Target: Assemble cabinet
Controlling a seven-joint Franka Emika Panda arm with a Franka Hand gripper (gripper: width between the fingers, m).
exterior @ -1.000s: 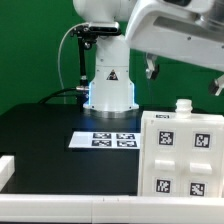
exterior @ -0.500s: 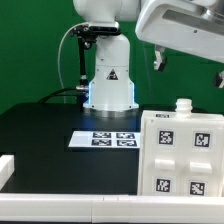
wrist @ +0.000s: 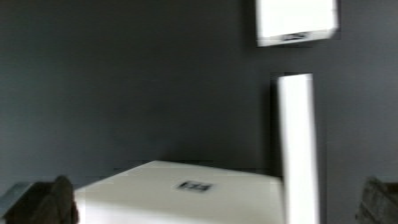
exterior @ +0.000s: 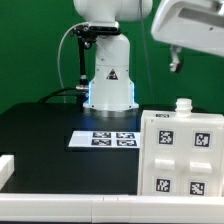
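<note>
The cabinet body (exterior: 183,152), a white box with several black-and-white tags and a small white knob (exterior: 182,105) on top, stands at the exterior view's right. The arm's hand hangs high above it at the top right, with one finger (exterior: 175,62) showing. In the wrist view my gripper (wrist: 214,205) is open and empty, its dark fingers (wrist: 45,200) wide apart at the picture's edges. Between them, well below, is a white tagged block (wrist: 187,192). A long narrow white panel (wrist: 295,140) and another white piece (wrist: 294,22) lie beyond on the dark table.
The marker board (exterior: 103,140) lies flat in front of the white robot pedestal (exterior: 110,88) with its blue glow. A white piece (exterior: 8,168) sits at the exterior view's left edge. A white ledge (exterior: 70,208) runs along the table's front.
The hand has moved toward the exterior view's right and slightly up. Its second finger has left the picture. The cabinet body has not moved.
</note>
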